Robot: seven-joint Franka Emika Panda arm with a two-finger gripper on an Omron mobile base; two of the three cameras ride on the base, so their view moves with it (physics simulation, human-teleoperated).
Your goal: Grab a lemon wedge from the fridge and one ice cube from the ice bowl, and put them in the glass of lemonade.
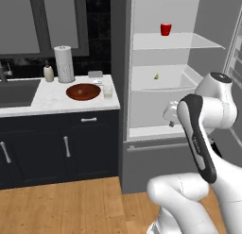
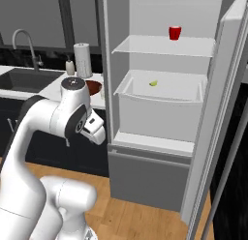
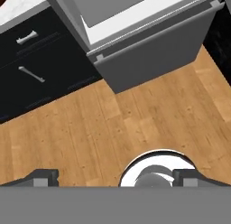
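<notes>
Yellow-green, pointed and tiny: the lemon wedge lies alone on the middle shelf of the open fridge, toward the back, one level below the shelf with a red mug. From the right base view the wedge sits in a shallow white tray-like shelf with a raised front lip.

Handling, as a guess: very light, soft flesh with a firmer rind, likely slick where cut. Squeezing hard would crush it or make it squirt out sideways. Best hold looks to be across the thicker middle, pads on the two flat faces or rind to flesh, not on the tapering tips. The front lip suggests coming in from above, not sliding in level.

Gripper: fingers spread wide, nothing between them, pointing down at the wooden floor in front of the fridge's lower drawer. It is well apart from the wedge, low and outside the cabinet.

On the counter to the left: ice bowl, glossy reddish-brown, wide and shallow; contents too small to make out. Glass of lemonade stands just beside its right rim, small, clear, pale liquid. Paper-towel roll behind.

Neither pickup looks started.
</notes>
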